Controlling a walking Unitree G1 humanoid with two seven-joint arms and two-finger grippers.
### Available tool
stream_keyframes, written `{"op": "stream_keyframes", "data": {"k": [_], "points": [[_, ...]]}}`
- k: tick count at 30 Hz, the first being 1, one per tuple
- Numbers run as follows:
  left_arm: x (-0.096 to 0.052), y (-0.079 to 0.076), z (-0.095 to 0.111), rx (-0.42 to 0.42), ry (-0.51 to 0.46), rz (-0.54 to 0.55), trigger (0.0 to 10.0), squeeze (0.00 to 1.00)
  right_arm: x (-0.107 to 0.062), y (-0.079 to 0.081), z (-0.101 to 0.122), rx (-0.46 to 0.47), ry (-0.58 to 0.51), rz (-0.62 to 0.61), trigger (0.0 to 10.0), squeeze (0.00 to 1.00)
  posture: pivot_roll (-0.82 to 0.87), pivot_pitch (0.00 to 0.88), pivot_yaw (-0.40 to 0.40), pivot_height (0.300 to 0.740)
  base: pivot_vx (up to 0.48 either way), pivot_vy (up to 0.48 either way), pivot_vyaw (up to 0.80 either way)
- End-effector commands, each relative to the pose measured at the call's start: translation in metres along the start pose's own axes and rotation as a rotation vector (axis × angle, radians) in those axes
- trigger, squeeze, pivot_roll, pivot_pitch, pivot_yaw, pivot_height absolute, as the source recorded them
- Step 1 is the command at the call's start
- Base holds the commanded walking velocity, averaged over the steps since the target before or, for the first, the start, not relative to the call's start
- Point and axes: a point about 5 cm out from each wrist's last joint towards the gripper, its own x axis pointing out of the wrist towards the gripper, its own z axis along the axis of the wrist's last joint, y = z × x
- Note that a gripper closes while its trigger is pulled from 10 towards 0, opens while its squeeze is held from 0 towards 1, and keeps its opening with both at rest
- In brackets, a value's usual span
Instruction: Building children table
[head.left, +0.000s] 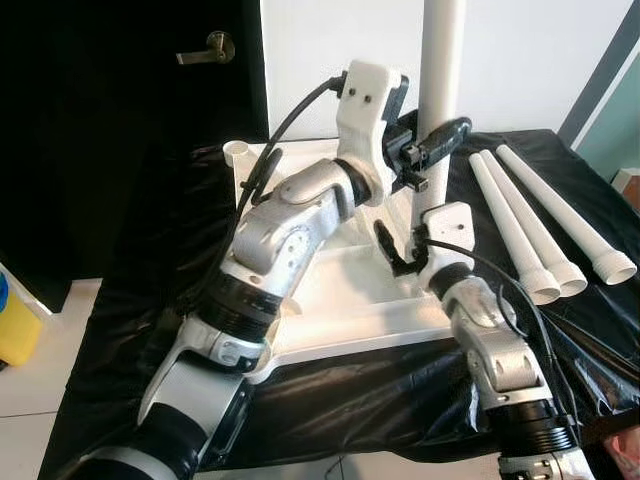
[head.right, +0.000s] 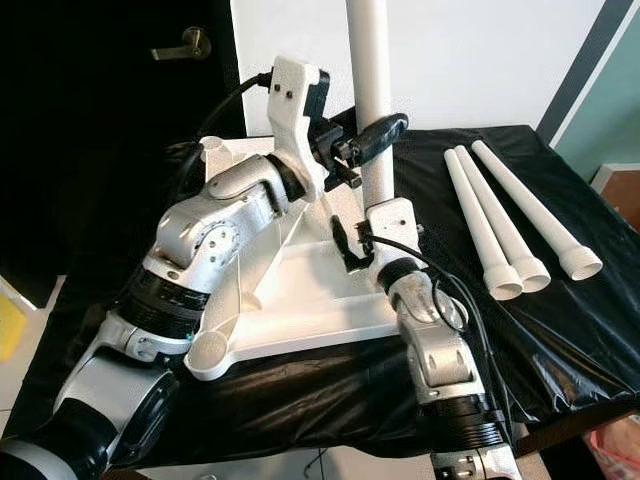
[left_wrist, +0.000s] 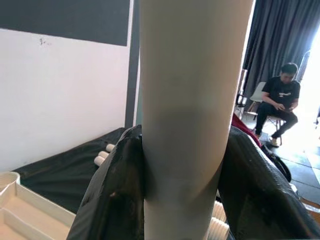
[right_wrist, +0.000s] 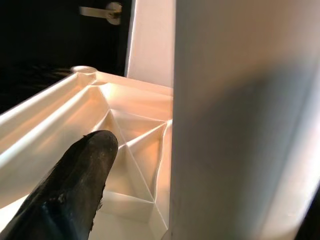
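- Work surface is a table draped in black plastic sheet (head.left: 350, 390), set against a white wall with a dark door and its lever handle (head.left: 208, 47) at far left. Tiled floor, with something yellow (head.left: 15, 320) low on the left.
- The white tabletop (head.left: 340, 300) lies flipped over on the sheet, ribs facing up.
- One white leg (head.left: 440, 60) stands upright at the tabletop's right side. The left gripper (head.left: 432, 143) is clenched around it partway up, a black finger (left_wrist: 112, 195) pressed on each side.
- The right gripper (head.left: 400, 250) sits low, right beside the base of that same leg; can't tell if it's actually pinching anything.
- Three spare legs (head.left: 545, 225) lie side by side on the sheet to the right, well apart from both grippers.
- Left wrist view catches a person (left_wrist: 280, 102) sitting on a chair way back by dark curtains.
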Motion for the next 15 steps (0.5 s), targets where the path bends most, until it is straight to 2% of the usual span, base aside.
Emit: {"op": "stream_keyframes", "data": {"k": [1,3,11,15], "points": [[0.007,-0.003,0.009,0.001,-0.026,0.027,10.0,0.0,0.004,-0.001,0.003,-0.02,-0.017,-0.075,10.0,0.0,0.0,0.0,-0.032,0.74,0.0,0.0,0.0],[0.007,-0.003,0.009,0.001,-0.026,0.027,10.0,0.0,0.004,-0.001,0.003,-0.02,-0.017,-0.075,10.0,0.0,0.0,0.0,-0.032,0.74,0.0,0.0,0.0],[0.017,-0.005,0.011,-0.02,-0.031,0.104,10.0,0.0,0.011,-0.006,0.003,-0.06,-0.022,-0.33,10.0,0.0,0.0,0.0,-0.034,0.74,0.0,0.0,0.0],[0.018,-0.005,0.011,-0.022,-0.028,0.113,10.0,0.0,0.012,-0.006,0.003,-0.047,-0.019,-0.351,10.0,0.0,0.01,0.0,-0.036,0.74,0.0,0.0,0.0]]}}
